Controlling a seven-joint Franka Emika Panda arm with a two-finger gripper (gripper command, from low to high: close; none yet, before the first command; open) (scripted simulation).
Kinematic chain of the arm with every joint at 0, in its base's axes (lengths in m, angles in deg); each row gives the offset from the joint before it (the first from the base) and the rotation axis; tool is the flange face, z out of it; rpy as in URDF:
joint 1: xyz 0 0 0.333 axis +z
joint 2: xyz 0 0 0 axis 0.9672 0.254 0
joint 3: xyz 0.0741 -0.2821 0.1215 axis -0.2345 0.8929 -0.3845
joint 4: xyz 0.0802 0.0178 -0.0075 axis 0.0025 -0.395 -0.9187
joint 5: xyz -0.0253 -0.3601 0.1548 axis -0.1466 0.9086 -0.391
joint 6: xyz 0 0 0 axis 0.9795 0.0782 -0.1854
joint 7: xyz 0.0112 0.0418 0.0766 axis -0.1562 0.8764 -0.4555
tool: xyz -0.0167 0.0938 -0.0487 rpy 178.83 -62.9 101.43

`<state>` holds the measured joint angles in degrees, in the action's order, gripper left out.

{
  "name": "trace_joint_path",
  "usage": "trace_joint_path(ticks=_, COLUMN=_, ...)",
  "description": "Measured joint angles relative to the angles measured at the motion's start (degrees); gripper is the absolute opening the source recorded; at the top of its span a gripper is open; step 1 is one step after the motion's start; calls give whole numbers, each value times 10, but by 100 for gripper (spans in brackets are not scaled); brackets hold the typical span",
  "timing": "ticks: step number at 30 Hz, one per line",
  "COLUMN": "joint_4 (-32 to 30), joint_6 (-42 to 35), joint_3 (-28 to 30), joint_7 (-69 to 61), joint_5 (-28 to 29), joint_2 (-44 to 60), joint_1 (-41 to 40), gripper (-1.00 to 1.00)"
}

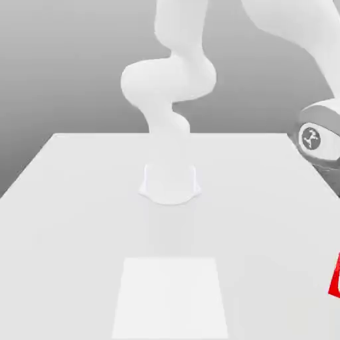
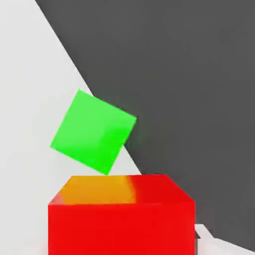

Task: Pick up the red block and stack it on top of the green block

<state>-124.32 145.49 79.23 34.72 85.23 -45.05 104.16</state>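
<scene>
The lifting seems finished: the fingers (image 2: 219, 246) are clamped on the red block (image 2: 122, 229), held in the air at the exterior view's right. The green block (image 2: 92, 132) lies apart, by the edge of the table (image 1: 73, 232). Next, the carry must align above it, then lower gently; the edge leaves little margin, and I see no obstacle between

Can make out only part of the red block (image 2: 122, 229) in the hand view, with the rest cut off by the edge. Also cut there: a pale piece (image 2: 221, 246) beside it, too little to identify. At the exterior view's right edge, cut off: the robot hand (image 1: 320, 141) and, nearer, a red piece (image 1: 335, 282) with white on it, too little to name. Cropped above: the arm (image 1: 169, 80). Cropped at the near side: the table (image 1: 60, 252).
</scene>
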Motion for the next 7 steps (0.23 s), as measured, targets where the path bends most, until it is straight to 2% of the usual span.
trace_joint_path(ticks=3, joint_4=13, joint_6=45, joint_3=4, joint_7=8, joint_5=5, joint_2=58, joint_1=9, gripper=-100)
trace_joint_path(ticks=4, joint_4=14, joint_6=54, joint_3=5, joint_7=9, joint_5=6, joint_2=68, joint_1=10, gripper=100)
trace_joint_path(ticks=7, joint_4=14, joint_6=54, joint_3=5, joint_7=9, joint_5=6, joint_2=68, joint_1=10, gripper=100)
